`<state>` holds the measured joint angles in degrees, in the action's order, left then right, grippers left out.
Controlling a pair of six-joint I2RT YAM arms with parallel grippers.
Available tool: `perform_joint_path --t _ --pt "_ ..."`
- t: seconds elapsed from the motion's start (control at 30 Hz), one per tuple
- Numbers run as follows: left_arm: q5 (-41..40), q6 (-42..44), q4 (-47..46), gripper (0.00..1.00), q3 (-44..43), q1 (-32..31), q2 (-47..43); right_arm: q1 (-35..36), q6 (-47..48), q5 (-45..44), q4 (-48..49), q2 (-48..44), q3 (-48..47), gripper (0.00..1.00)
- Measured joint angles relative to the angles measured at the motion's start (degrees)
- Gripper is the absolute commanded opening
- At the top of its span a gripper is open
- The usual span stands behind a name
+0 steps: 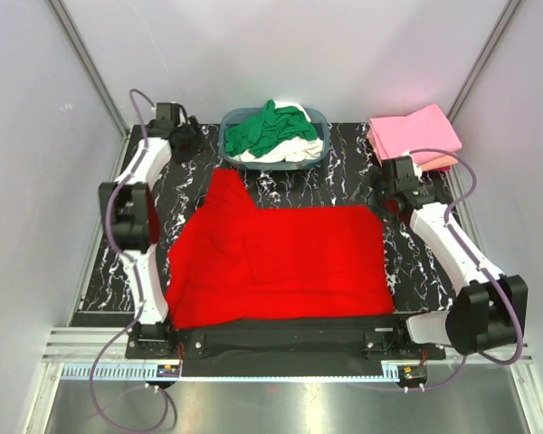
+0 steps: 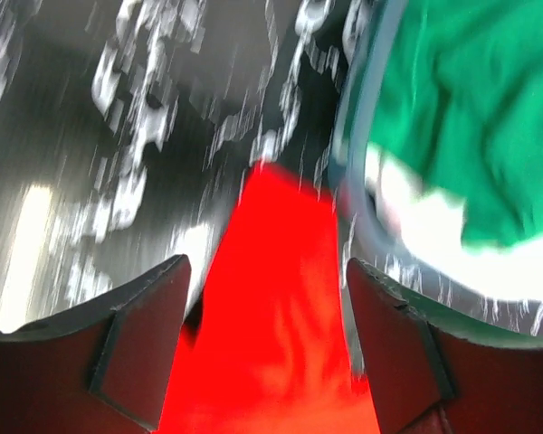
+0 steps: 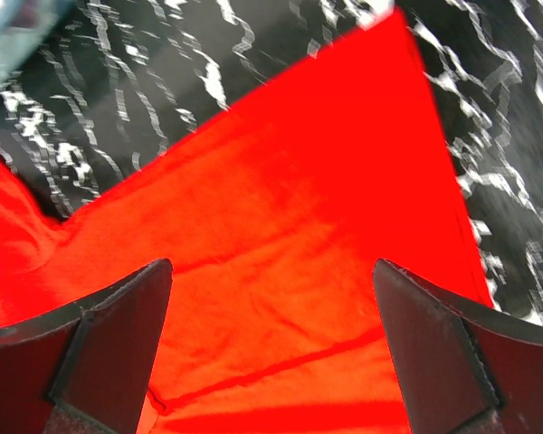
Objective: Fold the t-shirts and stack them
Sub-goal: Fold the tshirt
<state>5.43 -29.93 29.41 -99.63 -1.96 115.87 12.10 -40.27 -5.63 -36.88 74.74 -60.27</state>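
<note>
I am holding my left pincer (image 2: 267,271) released, its two fingers standing apart with nothing between them, and I am hovering it just to the left of the basket (image 1: 224,131), above the sleeve tip of the red shirt (image 1: 281,262) that is reaching up toward the basket's left corner. My right pincer (image 3: 271,271) is gaping wide too, gripping nothing, and it is hanging off to the right of the basket, over the red shirt's far right corner. The red shirt itself is lying spread on the table (image 1: 344,181) on the near side of the basket, its far edge running just in front of the basket's wall. Most of it is looking flat and smooth, though a slanting crease is showing on the side below the basket's left end, and whether that is a first fold or only a ridge I cannot tell. Inside the basket a green shirt (image 1: 267,127) is sitting crumpled on top of a white shirt (image 1: 290,151), both waiting unfolded. To the right of the basket a pink shirt (image 1: 414,134) is resting folded on a salmon one (image 1: 442,164), with a red one showing under that, so I am judging at least three pieces done and stacked. By my reckoning I am around the middle of the job: the red shirt is needing its folds and a place on the stack, and the two in the basket are coming after it.
</note>
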Motion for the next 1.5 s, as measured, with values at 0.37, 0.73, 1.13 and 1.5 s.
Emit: perform_joint_path --t 0.37,0.73,1.13,1.5 --pt "5.9 0.6 -2.8 0.63 -12.3 0.7 20.5 -0.5 5.3 0.7 3.2 4.6 -1.9 1.00" --pt "8.5 -5.2 -9.6 0.43 -7.2 -0.4 19.9 -2.4 6.2 0.7 3.3 4.6 -1.8 1.00" --pt "7.9 -5.8 -11.0 0.00 -5.0 -1.2 19.5 -6.2 6.9 4.5 6.6 12.3 -0.5 1.00" --pt "7.6 -4.8 -11.5 0.00 -3.9 -1.6 18.6 -10.8 7.2 7.3 7.1 23.5 -1.4 1.00"
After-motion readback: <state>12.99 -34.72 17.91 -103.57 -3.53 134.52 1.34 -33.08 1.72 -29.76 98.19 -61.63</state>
